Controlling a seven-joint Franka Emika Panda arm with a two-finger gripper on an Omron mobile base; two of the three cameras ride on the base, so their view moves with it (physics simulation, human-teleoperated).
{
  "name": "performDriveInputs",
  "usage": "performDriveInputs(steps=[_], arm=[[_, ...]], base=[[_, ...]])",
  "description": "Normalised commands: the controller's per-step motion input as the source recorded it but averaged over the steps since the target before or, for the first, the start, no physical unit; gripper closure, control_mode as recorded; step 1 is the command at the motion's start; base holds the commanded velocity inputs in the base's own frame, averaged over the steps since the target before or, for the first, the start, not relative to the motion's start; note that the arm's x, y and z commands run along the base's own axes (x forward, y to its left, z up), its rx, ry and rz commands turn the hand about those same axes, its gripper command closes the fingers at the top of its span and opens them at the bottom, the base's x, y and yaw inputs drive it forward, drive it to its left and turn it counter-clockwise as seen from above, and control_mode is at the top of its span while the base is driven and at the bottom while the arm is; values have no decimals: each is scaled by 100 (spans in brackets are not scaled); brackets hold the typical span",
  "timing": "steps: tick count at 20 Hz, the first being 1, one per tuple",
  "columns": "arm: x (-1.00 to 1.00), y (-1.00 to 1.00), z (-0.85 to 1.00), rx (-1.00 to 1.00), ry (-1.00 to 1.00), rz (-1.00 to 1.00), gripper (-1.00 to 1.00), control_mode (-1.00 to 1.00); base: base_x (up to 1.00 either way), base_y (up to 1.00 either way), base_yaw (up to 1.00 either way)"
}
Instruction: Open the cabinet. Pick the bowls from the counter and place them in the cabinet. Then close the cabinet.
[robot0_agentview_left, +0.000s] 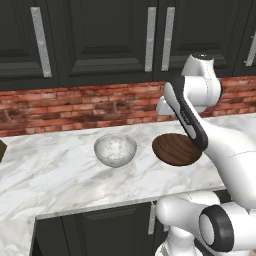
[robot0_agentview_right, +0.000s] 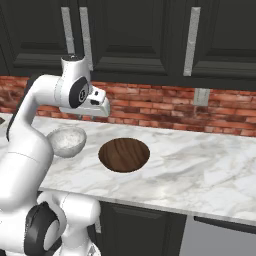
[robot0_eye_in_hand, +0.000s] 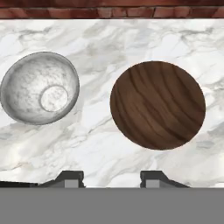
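hand view: marble bowl (robot0_eye_in_hand: 40, 89) beside wooden bowl (robot0_eye_in_hand: 157, 105), unlabelled.

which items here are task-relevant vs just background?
Task-relevant:
cabinet, doors shut
marble bowl
wooden bowl
counter
end effector, open, hovering above the bowls

Background:
brick wall strip
wall outlet
base cabinets
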Motion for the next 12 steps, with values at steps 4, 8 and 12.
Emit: performDriveInputs(steps=[4,8,12], arm=[[-26,1,1,0,-3,1,-100,-100],[-48,2,13,0,-27,0,-100,-100],[-30,2,39,0,-26,0,-100,-100]], base=[[0,0,0],[0,0,0],[0,0,0]])
